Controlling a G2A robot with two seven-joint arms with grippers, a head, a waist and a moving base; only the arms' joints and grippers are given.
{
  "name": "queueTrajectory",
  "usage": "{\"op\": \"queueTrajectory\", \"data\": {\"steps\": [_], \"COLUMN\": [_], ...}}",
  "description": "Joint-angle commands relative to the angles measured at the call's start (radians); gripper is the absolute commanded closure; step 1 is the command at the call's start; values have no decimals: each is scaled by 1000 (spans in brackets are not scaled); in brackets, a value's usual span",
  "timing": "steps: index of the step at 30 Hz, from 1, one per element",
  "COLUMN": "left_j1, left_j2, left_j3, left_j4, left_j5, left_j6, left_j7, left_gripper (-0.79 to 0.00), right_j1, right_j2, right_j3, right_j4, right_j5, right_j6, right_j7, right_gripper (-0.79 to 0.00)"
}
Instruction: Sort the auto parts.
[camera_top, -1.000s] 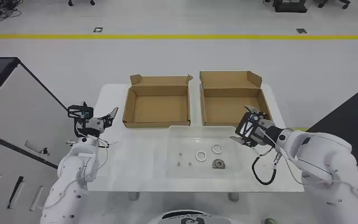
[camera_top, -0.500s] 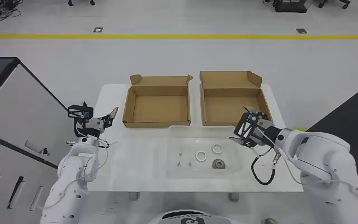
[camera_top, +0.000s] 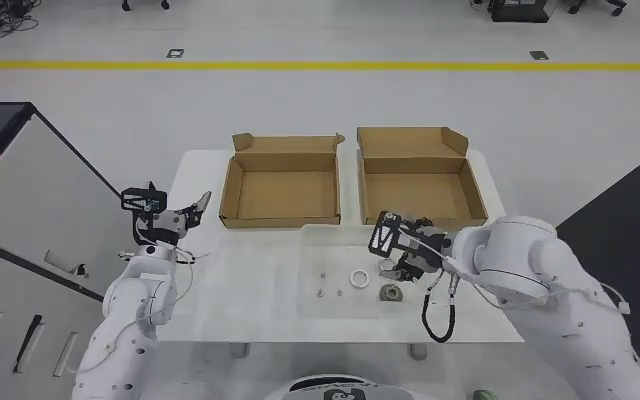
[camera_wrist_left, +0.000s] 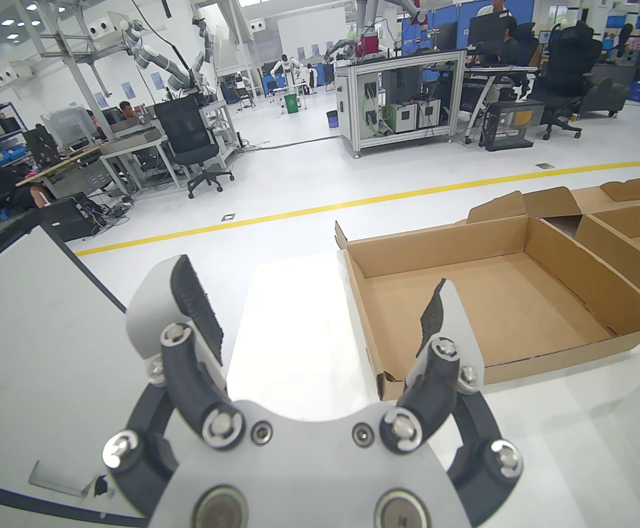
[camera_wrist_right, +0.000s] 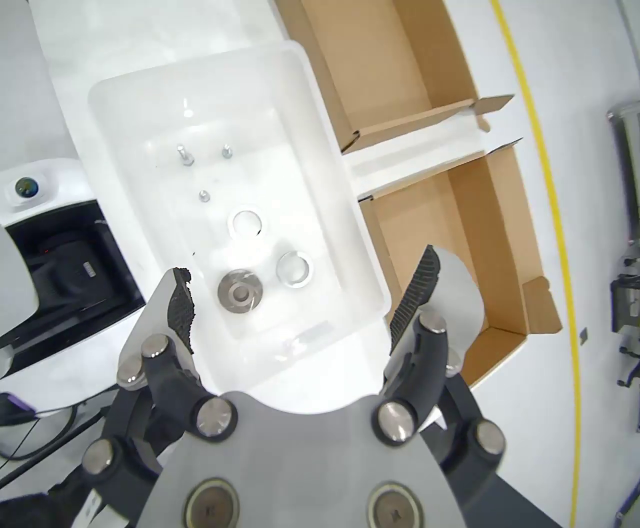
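Note:
A clear plastic tray (camera_top: 322, 250) sits at the table's front middle. It holds a white ring (camera_top: 357, 277), a round metal hub (camera_top: 390, 293) and small bolts (camera_top: 320, 292). In the right wrist view the tray (camera_wrist_right: 150, 100) shows two rings (camera_wrist_right: 245, 223) (camera_wrist_right: 295, 269), the hub (camera_wrist_right: 240, 292) and three bolts (camera_wrist_right: 185, 155). My right gripper (camera_top: 386, 250) (camera_wrist_right: 305, 267) hangs open above the tray's right end, holding nothing. My left gripper (camera_top: 196, 208) (camera_wrist_left: 310, 277) stands open and empty at the table's left edge, beside the left cardboard box (camera_top: 280, 195) (camera_wrist_left: 500, 300).
Two open, empty cardboard boxes stand side by side behind the tray, the second one (camera_top: 415, 188) (camera_wrist_right: 450, 240) at the right. Bare white tabletop (camera_top: 240, 280) lies left of the tray.
My right gripper has swung left from the table's right side to a spot over the tray's right end, covering one ring in the top view. The left arm has kept still.

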Motion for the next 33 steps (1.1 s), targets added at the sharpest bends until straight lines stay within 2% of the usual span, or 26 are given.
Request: {"op": "queueTrajectory", "data": {"steps": [1, 7, 14, 24, 33], "left_j1": [0, 0, 0, 0, 0], "left_j2": [0, 0, 0, 0, 0], "left_j3": [0, 0, 0, 0, 0], "left_j4": [0, 0, 0, 0, 0], "left_j5": [0, 0, 0, 0, 0], "left_j6": [0, 0, 0, 0, 0], "left_j7": [0, 0, 0, 0, 0], "left_gripper": [-785, -785, -785, -785, -785], "right_j1": [111, 320, 430, 460, 470], "right_j2": [34, 99, 132, 137, 133], "right_j3": [-92, -328, -499, -607, -624], "right_j4": [18, 107, 220, 313, 325], "right_j5": [65, 161, 198, 209, 219], "right_j6": [67, 117, 79, 31, 11], "right_j7": [67, 117, 78, 30, 10], "right_gripper": [-785, -785, -785, -785, -785]}}
